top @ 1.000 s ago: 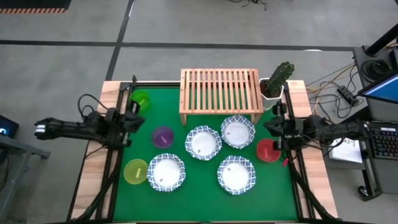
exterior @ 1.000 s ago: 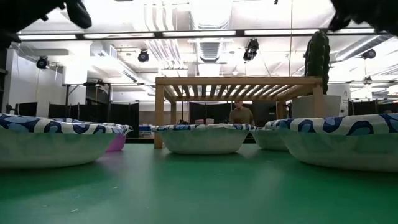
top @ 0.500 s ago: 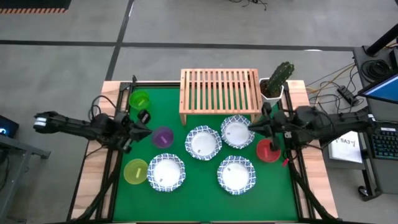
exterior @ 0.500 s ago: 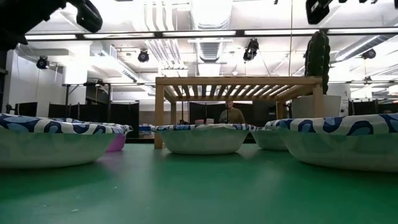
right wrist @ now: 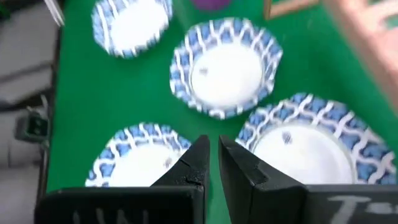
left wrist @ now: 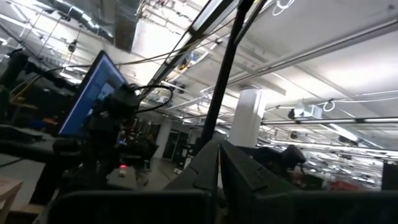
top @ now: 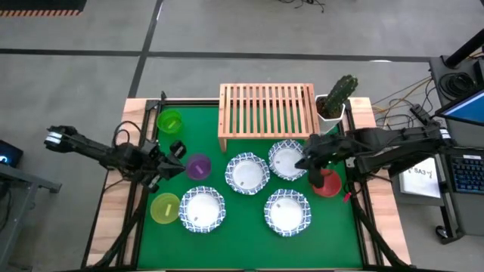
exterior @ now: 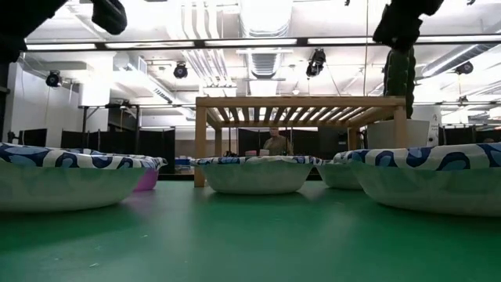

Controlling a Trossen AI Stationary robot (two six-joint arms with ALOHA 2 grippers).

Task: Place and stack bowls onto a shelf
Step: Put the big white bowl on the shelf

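The right tool [top: 305,162], its fingers [right wrist: 194,163] nearly pressed together with a thin gap and pinching nothing, hangs over the near rim of the patterned bowl [top: 289,159] closest to the shelf [top: 268,113]. The red bowl [top: 327,183] sits just behind it, and 3 more patterned bowls [top: 248,173] [top: 287,211] [top: 202,209] spread out ahead of it on the green mat [top: 242,238].

The left tool [top: 178,163] is raised beside the purple bowl [top: 198,165], with the yellow bowl [top: 165,208] and green bowl [top: 170,121] to either side. Its fingers [left wrist: 214,168] look pressed together and empty.

By my reading the task has barely begun: the shelf's slats are bare, all 8 bowls lie singly on the table, and none is stacked.

The left wrist view points up at the ceiling, so no bowl shows beneath that tool. In the low view the near bowls hide the small ones except a purple sliver.
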